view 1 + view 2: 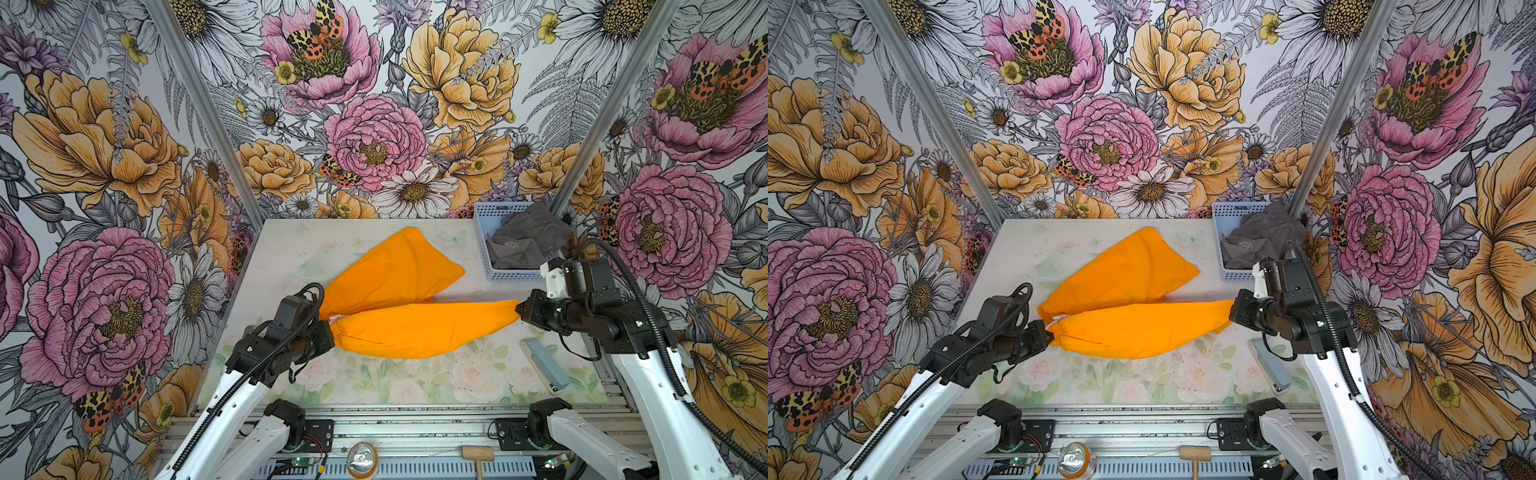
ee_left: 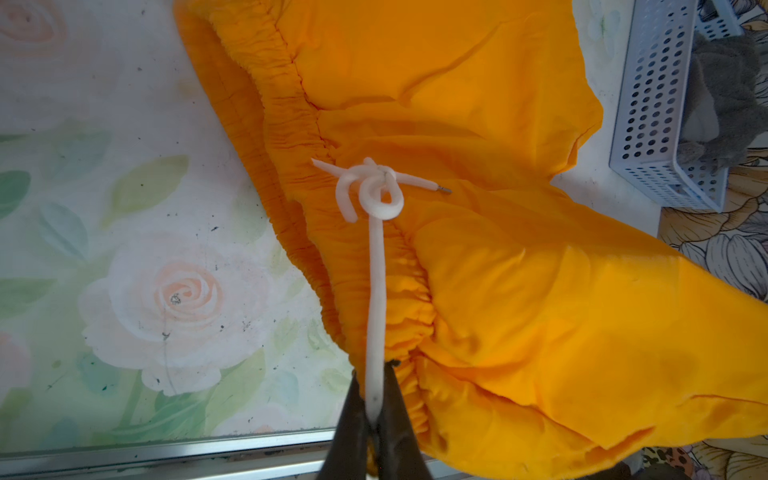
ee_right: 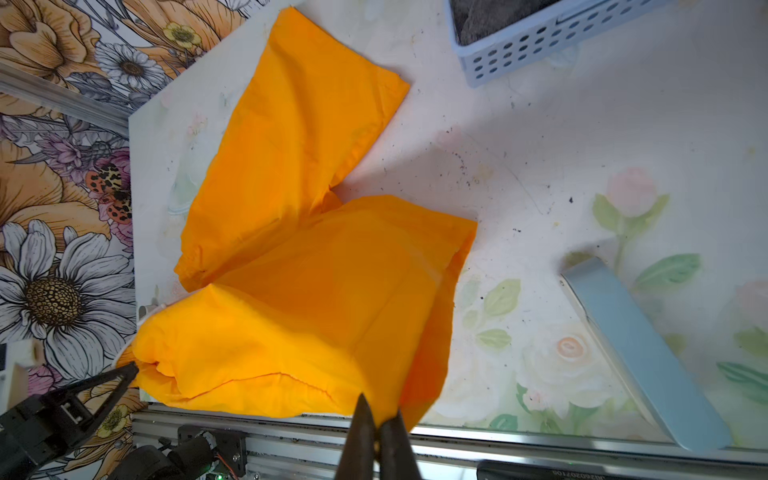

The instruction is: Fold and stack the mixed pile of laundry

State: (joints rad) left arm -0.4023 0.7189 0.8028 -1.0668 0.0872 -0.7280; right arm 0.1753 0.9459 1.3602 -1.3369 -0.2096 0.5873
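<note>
The orange shorts (image 1: 395, 291) lie across the middle of the table (image 1: 374, 380), opened in a V. The far leg rests flat, its hem stopping short of the pale blue basket (image 1: 482, 245) in the far right corner, with bare surface between them. The grey towel (image 1: 528, 237) is heaped inside that basket and spills over its rim.

The near leg is stretched between the two arms. At the waistband end, the left gripper (image 1: 333, 332) has its fingers pressed together on the white drawstring (image 2: 376, 291), well away from the knot. The right gripper (image 1: 518, 309) is likewise closed, pinching the hem corner of the near leg.

In front of the shorts, a broad strip of table runs bare to the near edge. A pale blue flat bar (image 1: 545, 365) lies by the right edge. The far left corner is free.
</note>
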